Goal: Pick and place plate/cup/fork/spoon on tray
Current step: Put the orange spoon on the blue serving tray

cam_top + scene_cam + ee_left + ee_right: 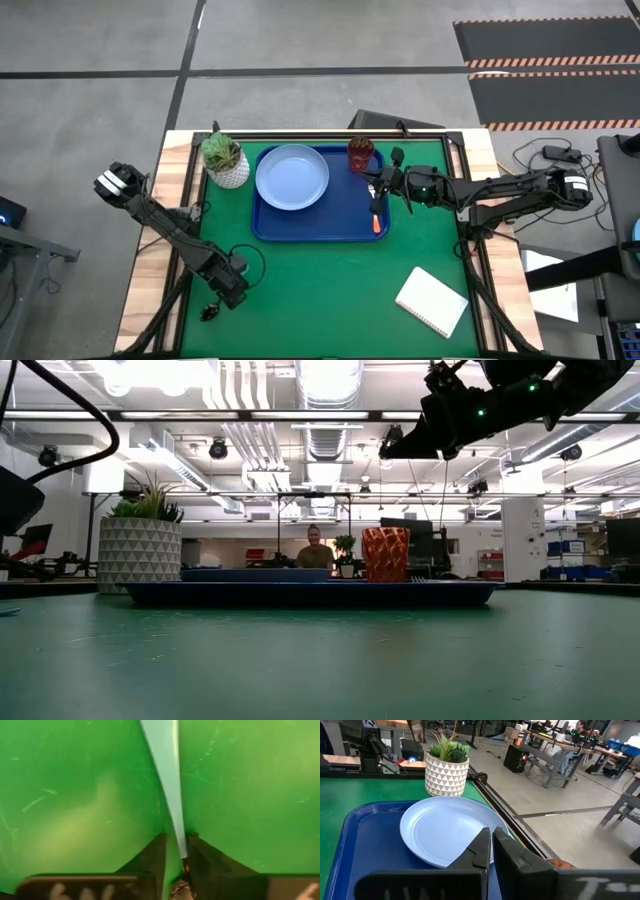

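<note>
Left hand (175,851) closing around spoon (167,775) on mat; right hand (491,851) clenched empty above tray (360,845).

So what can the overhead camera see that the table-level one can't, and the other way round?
Only the overhead view shows the white notepad and the left arm's fingers low over the green mat.

Only the table-level view shows the room behind, with a person there.

Both show the tray, plate, cup, potted plant and the right arm's fingers above the tray.
</note>
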Controlling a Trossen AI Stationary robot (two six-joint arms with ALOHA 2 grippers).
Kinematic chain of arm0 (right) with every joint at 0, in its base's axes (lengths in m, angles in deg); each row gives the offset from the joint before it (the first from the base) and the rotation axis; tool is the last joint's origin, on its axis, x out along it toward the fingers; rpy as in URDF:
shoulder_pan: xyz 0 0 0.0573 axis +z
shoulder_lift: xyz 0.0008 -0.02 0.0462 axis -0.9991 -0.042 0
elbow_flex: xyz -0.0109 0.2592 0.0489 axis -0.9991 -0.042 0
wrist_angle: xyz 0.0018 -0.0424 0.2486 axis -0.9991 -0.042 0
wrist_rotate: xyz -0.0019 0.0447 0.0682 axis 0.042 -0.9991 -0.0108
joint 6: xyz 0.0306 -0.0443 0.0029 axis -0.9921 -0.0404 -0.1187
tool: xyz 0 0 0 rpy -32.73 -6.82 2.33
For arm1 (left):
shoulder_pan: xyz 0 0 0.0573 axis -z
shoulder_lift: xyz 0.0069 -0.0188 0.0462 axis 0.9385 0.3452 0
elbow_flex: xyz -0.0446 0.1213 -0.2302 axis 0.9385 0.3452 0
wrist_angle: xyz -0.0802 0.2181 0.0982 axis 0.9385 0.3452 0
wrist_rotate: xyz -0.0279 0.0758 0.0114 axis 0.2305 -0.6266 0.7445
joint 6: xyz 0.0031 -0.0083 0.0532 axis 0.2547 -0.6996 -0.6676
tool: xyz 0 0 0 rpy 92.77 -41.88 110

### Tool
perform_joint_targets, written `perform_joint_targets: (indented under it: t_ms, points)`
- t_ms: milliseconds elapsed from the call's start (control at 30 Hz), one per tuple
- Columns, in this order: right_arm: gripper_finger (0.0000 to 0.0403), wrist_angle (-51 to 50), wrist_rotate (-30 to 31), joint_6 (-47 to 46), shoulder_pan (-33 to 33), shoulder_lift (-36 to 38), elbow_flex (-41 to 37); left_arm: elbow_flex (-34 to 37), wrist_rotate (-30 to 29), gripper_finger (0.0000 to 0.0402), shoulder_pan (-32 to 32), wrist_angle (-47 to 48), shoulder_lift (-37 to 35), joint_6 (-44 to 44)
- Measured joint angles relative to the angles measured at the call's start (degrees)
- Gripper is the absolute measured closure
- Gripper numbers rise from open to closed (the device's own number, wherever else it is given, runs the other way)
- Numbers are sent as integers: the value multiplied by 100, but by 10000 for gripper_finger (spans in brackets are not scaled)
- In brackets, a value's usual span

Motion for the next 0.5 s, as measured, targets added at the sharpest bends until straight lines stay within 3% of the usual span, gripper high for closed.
perform_joint_targets:
  t_ms: [133,300,500]
  points:
    - [394,-15,0,-53,2,0,0,6,-3,393,0,45,-80,0]
    - [394,-39,-1,-68,0,0,0,-185,-254,398,-37,-143,-116,-150]
    - [394,-43,-1,-181,2,0,0,-723,-1094,399,-85,-92,-193,-1193]
